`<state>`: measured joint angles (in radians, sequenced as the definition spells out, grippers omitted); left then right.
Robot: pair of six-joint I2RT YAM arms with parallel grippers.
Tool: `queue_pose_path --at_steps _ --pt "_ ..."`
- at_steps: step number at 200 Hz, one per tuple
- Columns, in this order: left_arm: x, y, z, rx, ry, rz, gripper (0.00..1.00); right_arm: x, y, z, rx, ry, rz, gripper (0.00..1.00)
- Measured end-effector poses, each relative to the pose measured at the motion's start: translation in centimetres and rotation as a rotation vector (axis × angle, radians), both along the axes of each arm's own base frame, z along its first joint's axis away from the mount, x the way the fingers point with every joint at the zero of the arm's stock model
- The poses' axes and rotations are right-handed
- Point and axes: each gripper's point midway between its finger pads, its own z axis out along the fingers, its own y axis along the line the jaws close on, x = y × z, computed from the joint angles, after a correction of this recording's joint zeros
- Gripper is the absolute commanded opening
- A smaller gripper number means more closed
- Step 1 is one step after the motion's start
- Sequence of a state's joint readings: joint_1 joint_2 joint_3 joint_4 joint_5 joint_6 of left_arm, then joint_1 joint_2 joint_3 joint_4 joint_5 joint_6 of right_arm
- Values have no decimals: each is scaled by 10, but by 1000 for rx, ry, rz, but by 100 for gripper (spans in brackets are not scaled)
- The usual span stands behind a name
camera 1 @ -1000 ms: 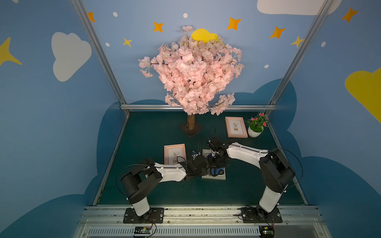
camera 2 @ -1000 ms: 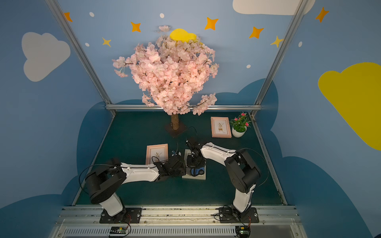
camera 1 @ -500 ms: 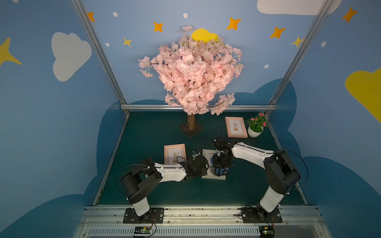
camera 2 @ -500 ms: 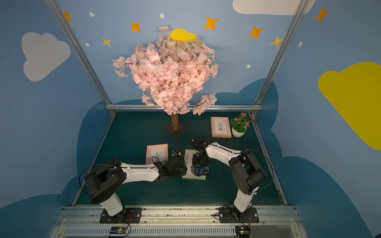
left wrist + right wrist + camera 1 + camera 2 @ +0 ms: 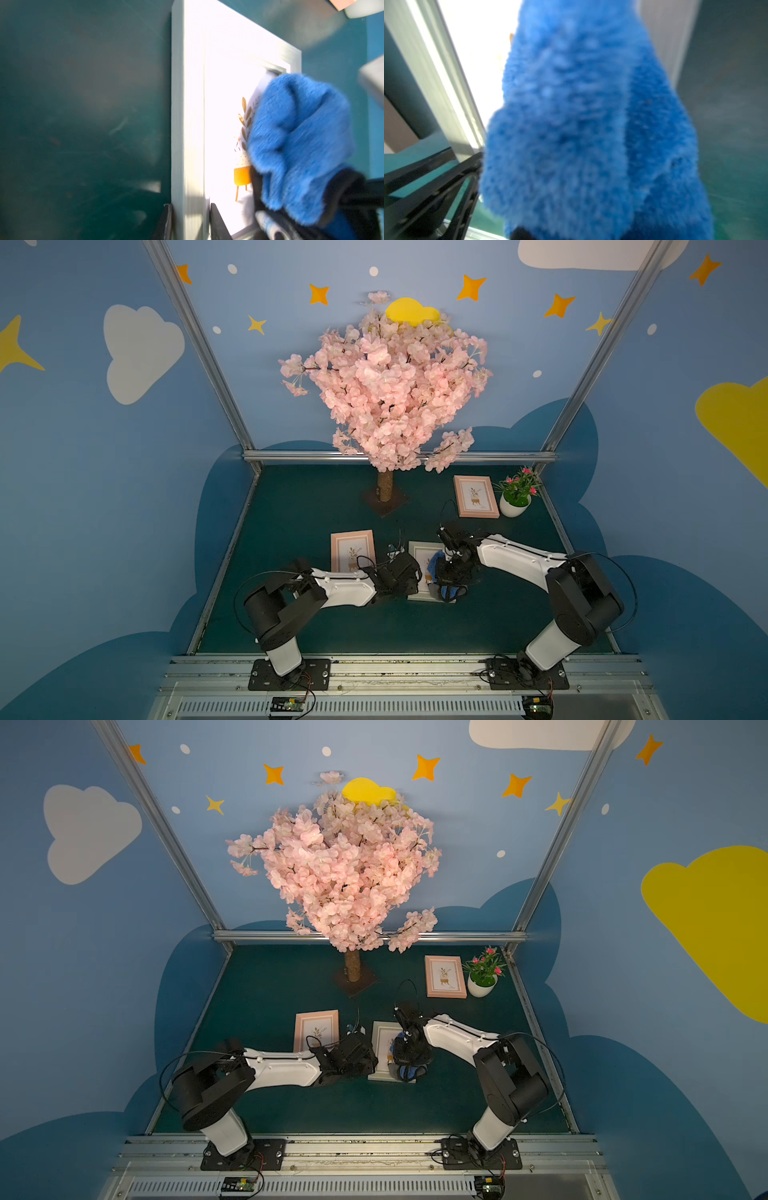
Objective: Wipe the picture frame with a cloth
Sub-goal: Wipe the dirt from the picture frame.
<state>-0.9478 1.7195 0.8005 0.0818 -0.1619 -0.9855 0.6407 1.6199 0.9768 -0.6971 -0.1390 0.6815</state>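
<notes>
Right tool (image 5: 446, 585) is clenched on the bunched cloth (image 5: 299, 135), a blue wad that hangs from it onto the glass of the frame (image 5: 187, 104). Left tool (image 5: 190, 222) grips that frame by its side rail, one finger on the outer face and one on the inner lip. The frame lies on the desk (image 5: 316, 506), about midway across and nearer the front edge than the back, between the two arms. The cloth sits over the half away from the left tool (the printed plant and yellow stand show just beside it).

The step in hand looks like the wiping stroke itself. To do it well, press lightly so the plush flattens on the glass rather than dragging one fold. Sweep in straight overlapping passes from rail to rail, and take in the corners and white border too. The strip by the left tool's fingers is the awkward part: stop short of them, or the tools may knock. That clamp needs to be firm, so the frame neither slides nor pivots under the stroke.
</notes>
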Motion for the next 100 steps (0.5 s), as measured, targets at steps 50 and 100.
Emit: queue_pose_path --at_steps 50,100 --pt "0 0 0 -3 3 6 27 -22 17 1 -11 19 65 0" --pt "0 0 0 -3 3 6 26 -20 31 3 14 19 70 0"
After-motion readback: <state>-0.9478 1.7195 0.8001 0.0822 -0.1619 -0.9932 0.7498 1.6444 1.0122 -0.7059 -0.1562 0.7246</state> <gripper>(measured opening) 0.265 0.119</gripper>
